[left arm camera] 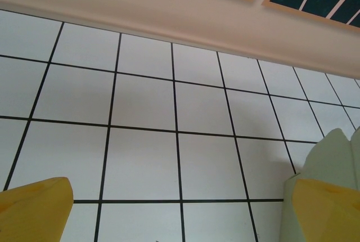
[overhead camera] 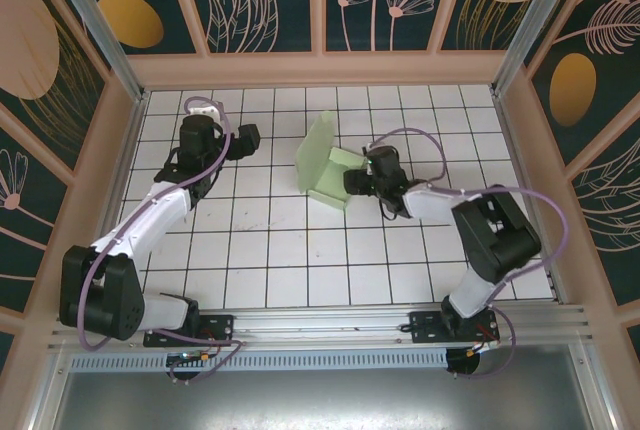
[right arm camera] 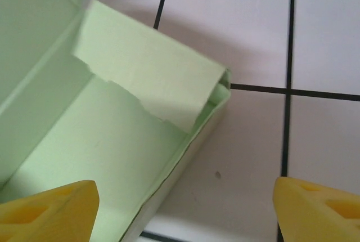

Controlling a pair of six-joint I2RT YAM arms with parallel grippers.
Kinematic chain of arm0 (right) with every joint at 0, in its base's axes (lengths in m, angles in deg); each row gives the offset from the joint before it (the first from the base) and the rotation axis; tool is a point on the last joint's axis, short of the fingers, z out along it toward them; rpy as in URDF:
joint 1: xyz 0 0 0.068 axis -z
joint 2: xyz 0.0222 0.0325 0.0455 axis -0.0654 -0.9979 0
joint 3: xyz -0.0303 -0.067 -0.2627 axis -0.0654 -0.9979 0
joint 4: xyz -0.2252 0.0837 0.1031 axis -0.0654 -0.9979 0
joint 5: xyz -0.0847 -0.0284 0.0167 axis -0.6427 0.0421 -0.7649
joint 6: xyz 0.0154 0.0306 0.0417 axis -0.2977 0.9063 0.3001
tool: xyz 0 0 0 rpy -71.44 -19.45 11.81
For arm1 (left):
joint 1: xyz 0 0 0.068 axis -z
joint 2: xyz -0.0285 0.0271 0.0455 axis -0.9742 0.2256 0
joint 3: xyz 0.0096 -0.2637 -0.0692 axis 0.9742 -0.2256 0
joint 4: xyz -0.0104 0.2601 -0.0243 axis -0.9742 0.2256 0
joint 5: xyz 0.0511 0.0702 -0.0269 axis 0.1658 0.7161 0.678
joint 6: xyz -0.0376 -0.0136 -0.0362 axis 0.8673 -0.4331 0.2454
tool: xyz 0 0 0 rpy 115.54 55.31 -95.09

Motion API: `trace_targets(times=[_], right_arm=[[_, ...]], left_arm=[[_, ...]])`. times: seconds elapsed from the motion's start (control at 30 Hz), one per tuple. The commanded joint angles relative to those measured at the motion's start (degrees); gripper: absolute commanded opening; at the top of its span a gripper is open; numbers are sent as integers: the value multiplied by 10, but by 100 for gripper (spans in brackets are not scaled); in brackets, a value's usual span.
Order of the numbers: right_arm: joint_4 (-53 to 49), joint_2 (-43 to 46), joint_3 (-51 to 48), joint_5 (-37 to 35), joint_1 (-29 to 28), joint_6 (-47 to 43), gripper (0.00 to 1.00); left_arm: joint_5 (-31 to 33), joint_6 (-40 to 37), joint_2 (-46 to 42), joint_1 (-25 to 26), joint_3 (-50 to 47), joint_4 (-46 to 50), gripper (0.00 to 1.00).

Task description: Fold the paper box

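Paper box (overhead camera: 330, 165) half-formed toward the middle of the bench's (overhead camera: 300, 250) far edge, right jaws spread astride one wall, left jaws released well apart; risks crushing the loose flap (right arm camera: 146, 79) or skidding the unpinned card on closing.

The pale mint-green paper box (overhead camera: 322, 155) sits half-folded near the middle of the counter (overhead camera: 280, 250), its lid flap upright.

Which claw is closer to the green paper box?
Right. The right gripper is at the paper box, open jaws straddling one wall; the left gripper hangs open, apart, off the box's left side.
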Motion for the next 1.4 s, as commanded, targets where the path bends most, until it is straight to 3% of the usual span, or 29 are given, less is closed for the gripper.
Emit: trace_targets(times=[0.0,0.13,0.27,0.4,0.5,0.63,0.8,0.87,1.03,1.17,1.37], right_arm=[[73,59,-42,4,19,38,80],[49,62,-68,-13,37,81,72],[61,47,-95,30,34,88,62],[82,23,-96,29,-8,74,54],[92,-6,-73,29,-51,71,53],[99,-59,-21,35,-101,71,53],[114,-117,52,58,-143,62,54],[119,-120,66,60,-155,48,56],[186,-59,1,41,-159,7,64],[224,11,-58,-6,-142,2,67],[211,58,-89,-45,-107,1,68]], left_arm=[[-12,7,6,3,18,-27,99],[-20,8,13,3,19,-32,99],[-17,7,15,3,17,-31,99],[-14,7,16,3,18,-30,99],[-4,8,14,3,16,-30,99],[20,23,7,2,7,-35,99],[160,158,-45,2,-56,-58,99],[180,168,-60,2,-68,-58,99],[191,188,-19,6,-15,48,99],[230,193,45,52,24,116,98],[234,247,144,121,117,189,84]])
